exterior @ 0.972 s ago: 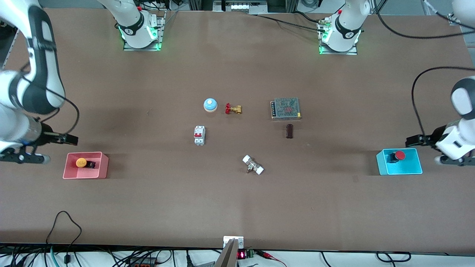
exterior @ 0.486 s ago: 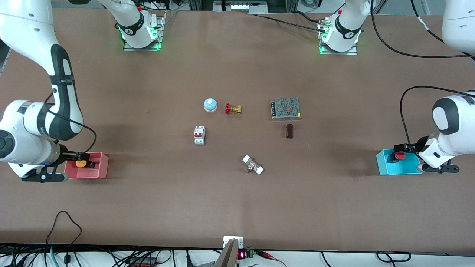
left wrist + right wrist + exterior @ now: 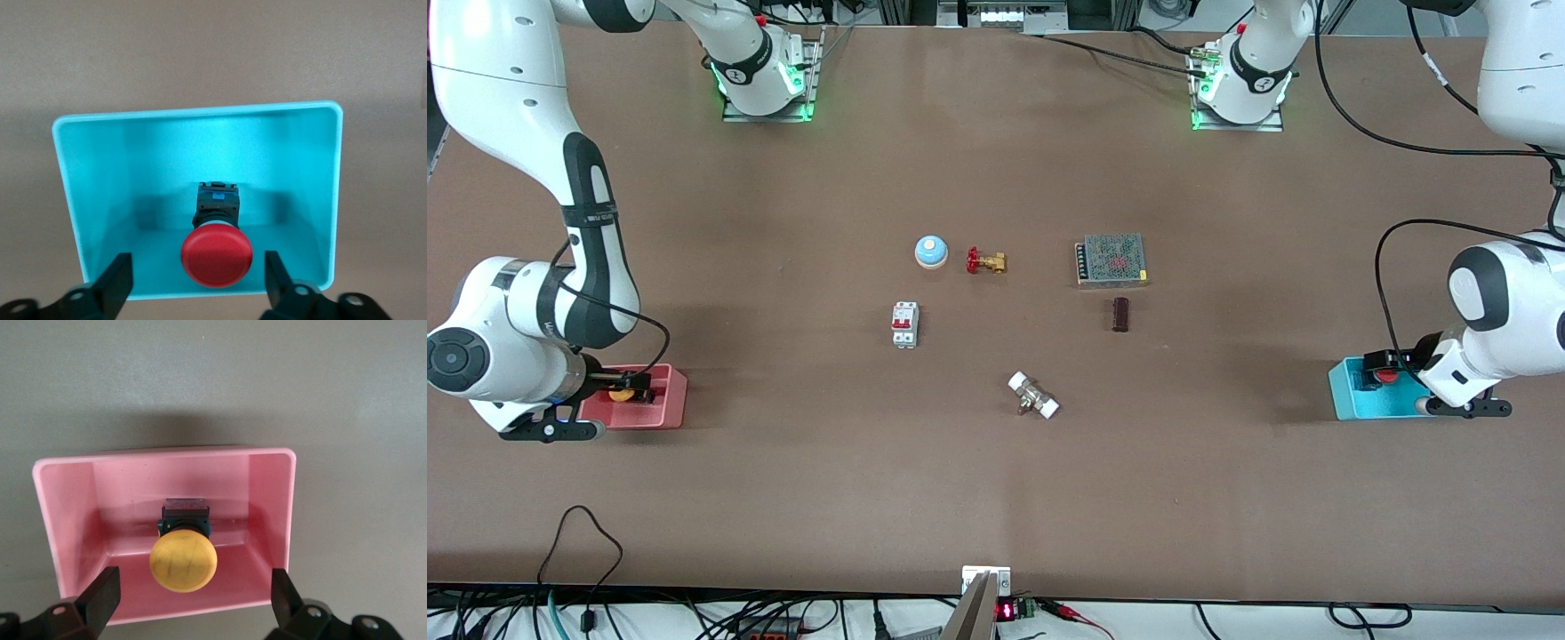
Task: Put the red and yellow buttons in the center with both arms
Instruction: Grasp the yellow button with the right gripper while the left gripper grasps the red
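Buttons sat in bins at the bench ends: we saw the red button (image 3: 217, 257) in the teal bin (image 3: 93, 200) at 3 o'clock and the yellow button (image 3: 183, 562) in the pink bin (image 3: 67, 520) at 9 o'clock. Left gripper (image 3: 199, 283) hovered over the teal bin, jaws spread either side of the red cap, not touching. Right gripper (image 3: 193, 593) hovered over the pink bin, jaws spread likewise. Bench centre (image 3: 996, 347) lay between the breaker (image 3: 904, 324) and the brown block (image 3: 1120, 314).

We see a matte brown tabletop (image 3: 800, 498) evenly lit, with cables (image 3: 578, 569) trailing along its near edge.
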Robot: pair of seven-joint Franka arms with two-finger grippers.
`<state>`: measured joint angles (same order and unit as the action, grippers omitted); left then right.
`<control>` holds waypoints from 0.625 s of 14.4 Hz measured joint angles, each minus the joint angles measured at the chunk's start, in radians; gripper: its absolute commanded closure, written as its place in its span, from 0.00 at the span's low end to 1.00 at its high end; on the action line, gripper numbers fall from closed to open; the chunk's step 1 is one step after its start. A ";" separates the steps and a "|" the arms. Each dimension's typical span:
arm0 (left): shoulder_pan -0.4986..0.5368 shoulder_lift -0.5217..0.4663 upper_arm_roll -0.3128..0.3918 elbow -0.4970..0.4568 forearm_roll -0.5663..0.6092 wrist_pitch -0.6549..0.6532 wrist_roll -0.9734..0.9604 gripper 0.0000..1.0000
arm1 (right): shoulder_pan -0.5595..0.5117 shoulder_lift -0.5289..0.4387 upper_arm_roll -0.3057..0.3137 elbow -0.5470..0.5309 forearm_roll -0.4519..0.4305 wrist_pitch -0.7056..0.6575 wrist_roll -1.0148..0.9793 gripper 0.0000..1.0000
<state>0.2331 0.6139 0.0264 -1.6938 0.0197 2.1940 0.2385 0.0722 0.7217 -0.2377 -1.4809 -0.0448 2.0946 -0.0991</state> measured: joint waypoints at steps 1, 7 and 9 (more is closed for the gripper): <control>-0.001 0.000 -0.001 0.001 0.000 0.000 0.000 0.46 | 0.000 0.003 0.000 0.000 0.000 0.005 0.000 0.00; -0.002 0.000 -0.005 0.009 -0.002 0.000 -0.007 0.74 | 0.000 0.019 0.000 0.003 0.000 0.025 -0.001 0.04; -0.002 -0.003 -0.006 0.020 -0.007 0.001 -0.010 0.77 | 0.000 0.021 0.000 0.003 0.000 0.026 -0.001 0.08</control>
<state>0.2310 0.6105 0.0202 -1.6743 0.0125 2.1945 0.2284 0.0720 0.7424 -0.2377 -1.4783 -0.0448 2.1204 -0.1003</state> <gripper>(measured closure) 0.590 0.035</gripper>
